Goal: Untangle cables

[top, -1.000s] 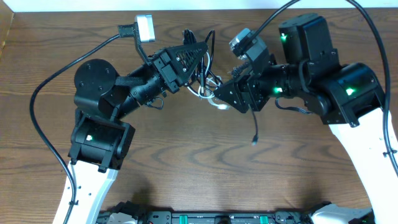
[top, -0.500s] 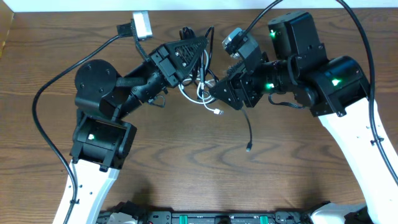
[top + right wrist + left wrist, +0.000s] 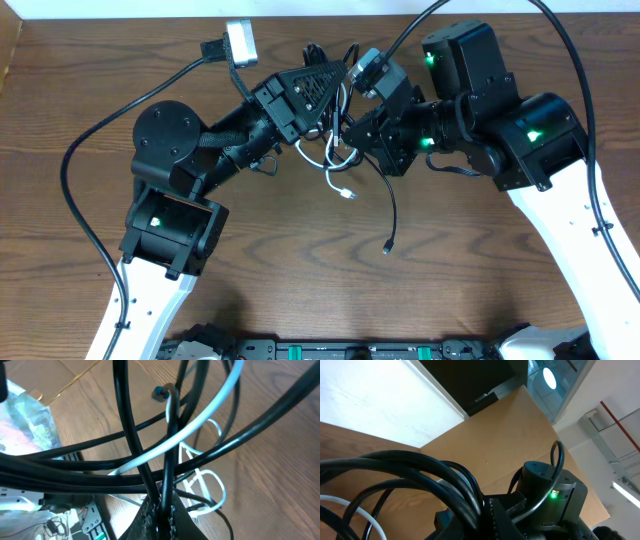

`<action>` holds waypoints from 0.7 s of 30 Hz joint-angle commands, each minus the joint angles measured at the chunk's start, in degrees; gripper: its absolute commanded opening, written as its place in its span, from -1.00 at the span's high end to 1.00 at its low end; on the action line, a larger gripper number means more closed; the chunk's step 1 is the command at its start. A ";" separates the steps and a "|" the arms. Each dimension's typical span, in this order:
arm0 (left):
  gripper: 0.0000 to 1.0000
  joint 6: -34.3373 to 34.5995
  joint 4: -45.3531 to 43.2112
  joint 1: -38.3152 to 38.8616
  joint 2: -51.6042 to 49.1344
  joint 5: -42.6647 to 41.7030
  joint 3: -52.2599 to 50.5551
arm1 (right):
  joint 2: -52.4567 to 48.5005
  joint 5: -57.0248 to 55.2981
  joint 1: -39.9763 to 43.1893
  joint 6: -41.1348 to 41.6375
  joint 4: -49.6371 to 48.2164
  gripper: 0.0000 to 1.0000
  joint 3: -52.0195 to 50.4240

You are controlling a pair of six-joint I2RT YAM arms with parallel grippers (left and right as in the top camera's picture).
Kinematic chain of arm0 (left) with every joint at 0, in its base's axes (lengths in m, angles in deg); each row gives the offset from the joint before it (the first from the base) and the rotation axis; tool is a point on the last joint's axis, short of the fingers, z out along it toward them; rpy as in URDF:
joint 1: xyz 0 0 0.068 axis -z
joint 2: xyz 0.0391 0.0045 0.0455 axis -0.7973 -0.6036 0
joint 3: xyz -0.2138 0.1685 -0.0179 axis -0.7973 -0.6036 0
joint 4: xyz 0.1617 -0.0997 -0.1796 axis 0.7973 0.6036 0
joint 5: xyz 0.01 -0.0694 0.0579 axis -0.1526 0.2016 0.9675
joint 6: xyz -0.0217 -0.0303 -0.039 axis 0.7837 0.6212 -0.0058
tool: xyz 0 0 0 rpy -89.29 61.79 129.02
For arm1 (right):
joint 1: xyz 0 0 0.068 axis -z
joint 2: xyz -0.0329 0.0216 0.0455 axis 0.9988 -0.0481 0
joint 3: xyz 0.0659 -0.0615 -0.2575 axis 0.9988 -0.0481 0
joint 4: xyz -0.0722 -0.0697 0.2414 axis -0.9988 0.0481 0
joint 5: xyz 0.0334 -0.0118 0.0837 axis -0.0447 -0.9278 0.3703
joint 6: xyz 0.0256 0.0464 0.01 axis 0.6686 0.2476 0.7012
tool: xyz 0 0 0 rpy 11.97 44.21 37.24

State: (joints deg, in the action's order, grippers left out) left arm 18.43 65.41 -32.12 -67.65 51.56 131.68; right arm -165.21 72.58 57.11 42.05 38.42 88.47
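The cables (image 3: 336, 150) hang in a tangle of thin black cords and a white one, lifted between the two grippers above the wooden table (image 3: 300, 260). My left gripper (image 3: 335, 85) is shut on a bundle of black cables (image 3: 420, 475), with the white cable (image 3: 350, 510) looping beside it. My right gripper (image 3: 352, 128) is shut on one black cable (image 3: 167, 460), which runs up between its jaws. The white cable (image 3: 200, 425) crosses behind that cord. A white plug end (image 3: 346, 193) dangles low. One loose black cable end (image 3: 387, 247) hangs down to the table.
The thick black arm cables (image 3: 80, 150) arc over the left and right sides of the table. The table's far edge (image 3: 120, 18) runs close behind the grippers. A black rail (image 3: 350, 350) lines the near edge. The right arm's body (image 3: 550, 495) fills the left wrist view's lower right.
The right gripper has closed on a black cable. Both grippers have barely moved, and the loose black end has swung left.
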 commanded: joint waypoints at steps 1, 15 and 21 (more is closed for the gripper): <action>0.81 -2.58 -0.90 0.09 0.17 0.31 2.78 | -0.02 -3.32 -0.28 -0.20 0.22 0.95 0.92; 0.81 -14.10 12.70 -6.16 0.15 0.35 2.78 | 1.70 -6.16 4.68 -0.20 -0.24 0.96 0.92; 0.81 -17.00 15.65 -8.90 0.11 0.79 2.78 | 4.04 -6.19 7.30 -0.17 -0.24 0.97 0.92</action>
State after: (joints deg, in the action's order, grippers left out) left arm 5.23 80.36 -39.38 -67.65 51.58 132.09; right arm -163.86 66.88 62.99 42.05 38.35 88.47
